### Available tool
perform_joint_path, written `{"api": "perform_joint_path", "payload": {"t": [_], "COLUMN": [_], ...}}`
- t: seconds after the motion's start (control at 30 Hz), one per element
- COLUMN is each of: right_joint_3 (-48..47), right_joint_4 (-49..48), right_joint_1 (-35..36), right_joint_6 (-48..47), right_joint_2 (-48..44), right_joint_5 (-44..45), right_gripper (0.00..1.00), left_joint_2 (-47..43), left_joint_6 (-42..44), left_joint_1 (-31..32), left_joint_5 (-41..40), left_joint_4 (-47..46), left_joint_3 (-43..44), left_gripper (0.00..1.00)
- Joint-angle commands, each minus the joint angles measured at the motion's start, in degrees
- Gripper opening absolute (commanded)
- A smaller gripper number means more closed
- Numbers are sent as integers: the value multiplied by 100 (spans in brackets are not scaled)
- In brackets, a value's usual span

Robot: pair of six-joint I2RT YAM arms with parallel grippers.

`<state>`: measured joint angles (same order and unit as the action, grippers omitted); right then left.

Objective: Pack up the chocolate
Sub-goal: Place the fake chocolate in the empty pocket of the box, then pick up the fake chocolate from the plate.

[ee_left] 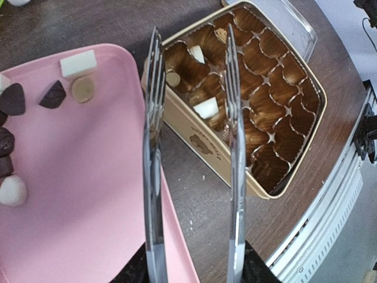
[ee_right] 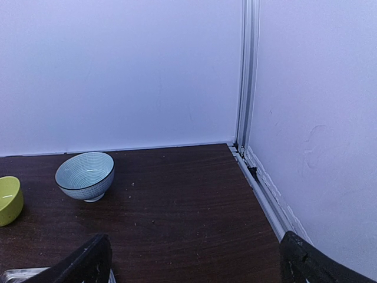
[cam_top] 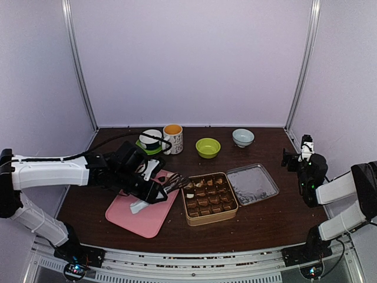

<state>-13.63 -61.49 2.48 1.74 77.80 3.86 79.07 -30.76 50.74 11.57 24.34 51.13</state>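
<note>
The left gripper [cam_top: 152, 184] clamps the handle end of the metal tongs [ee_left: 154, 147]. The tong arms stand spread with nothing gripped between them, above the far-left part of the gold tin [ee_left: 194, 144]; loose chocolate [ee_left: 53, 94] lies to their left on the pink tray [ee_left: 88, 194], and a white piece [ee_left: 206, 108] sits in a tin cup between the arms. The tray's edge runs close against the tin's corner, a clear tray lies to the right, and farther off the right gripper [ee_right: 194, 259] hangs wide open and empty, short of a blue bowl [ee_right: 85, 175].
</note>
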Motion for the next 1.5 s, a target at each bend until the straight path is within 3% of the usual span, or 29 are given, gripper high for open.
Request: {"api": "perform_joint_path", "payload": {"t": [0.0, 0.2, 0.63, 1.47], "right_joint_3": [-51, -52, -50, -50], "right_joint_4": [-122, -118, -117, -117], "right_joint_1": [-34, -37, -37, -37], "right_joint_6": [11, 12, 11, 11], "right_joint_2": [7, 8, 12, 7], "right_joint_5": [-8, -8, -8, -8], "right_gripper": [100, 100, 100, 100], "left_joint_2": [-483, -859, -976, -817], "left_joint_6": [-177, -426, -844, -1152], "left_joint_1": [32, 11, -73, -108], "left_joint_5": [-696, -1392, -2012, -2145], "left_joint_4": [154, 719, 1255, 1406], "left_joint_3": [74, -52, -157, -224], "left_gripper": [45, 45, 46, 47]}}
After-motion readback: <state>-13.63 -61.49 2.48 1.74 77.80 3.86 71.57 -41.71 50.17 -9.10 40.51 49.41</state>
